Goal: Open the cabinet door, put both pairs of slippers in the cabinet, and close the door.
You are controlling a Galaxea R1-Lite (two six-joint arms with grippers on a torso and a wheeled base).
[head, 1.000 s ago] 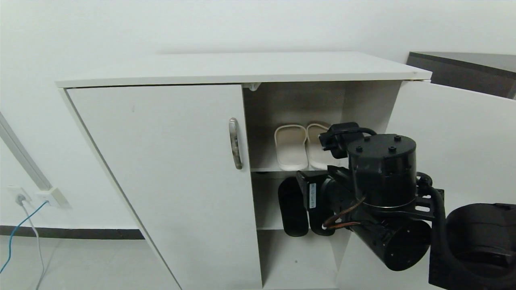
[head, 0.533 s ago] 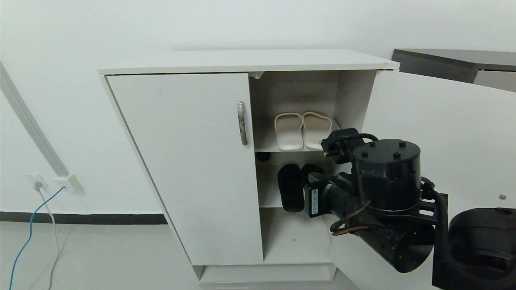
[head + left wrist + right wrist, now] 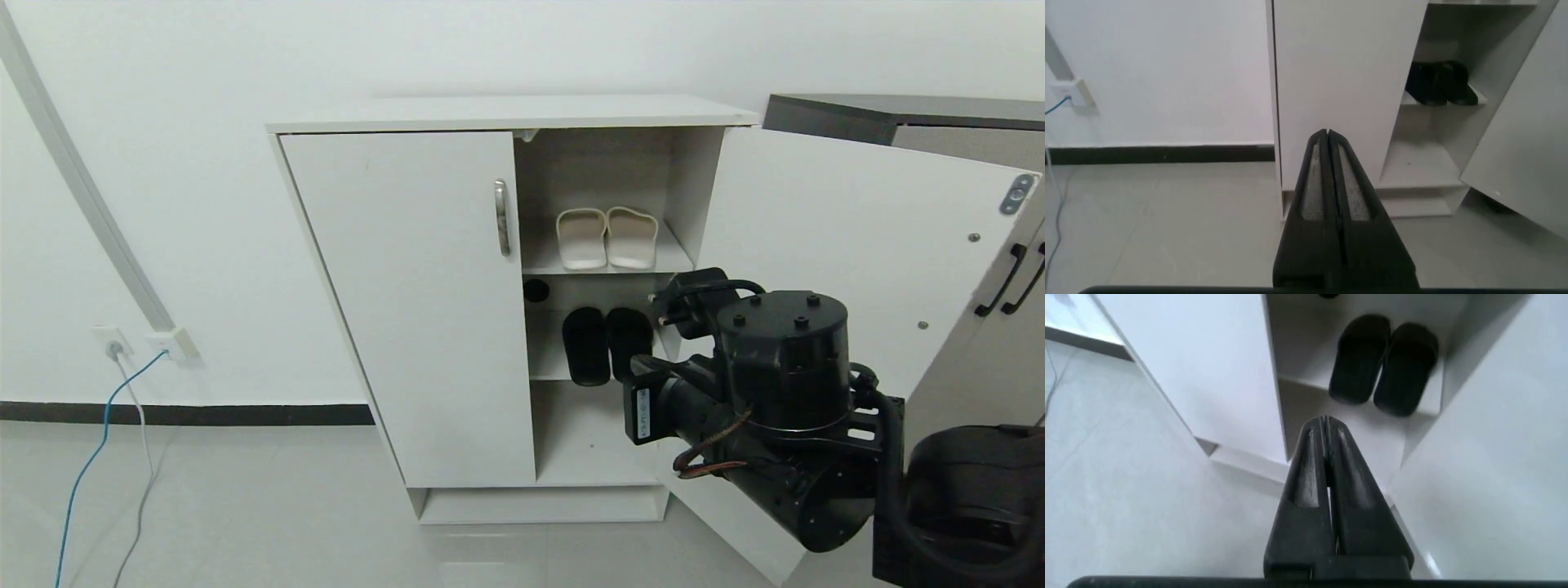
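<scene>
The white cabinet (image 3: 506, 110) has its left door (image 3: 416, 302) closed and its right door (image 3: 849, 261) swung open to the right. A beige pair of slippers (image 3: 606, 237) lies on the upper shelf. A black pair (image 3: 606, 343) lies on the middle shelf, also in the right wrist view (image 3: 1384, 359) and the left wrist view (image 3: 1441, 82). My right gripper (image 3: 1325, 423) is shut and empty, held in front of the open compartment, below the black pair. My left gripper (image 3: 1327, 135) is shut and empty, low over the floor facing the closed door (image 3: 1339, 73).
Wall sockets with a blue and a grey cable (image 3: 122, 359) sit low on the left wall, under a slanted cable duct (image 3: 82, 180). A grey cabinet with a dark top (image 3: 939, 114) stands behind the open door. Bare tiled floor (image 3: 245, 514) lies before the cabinet.
The whole head view has drawn back from the cabinet, so the camera moved away. Both pairs of slippers stay on their shelves, and the right door stays open.
</scene>
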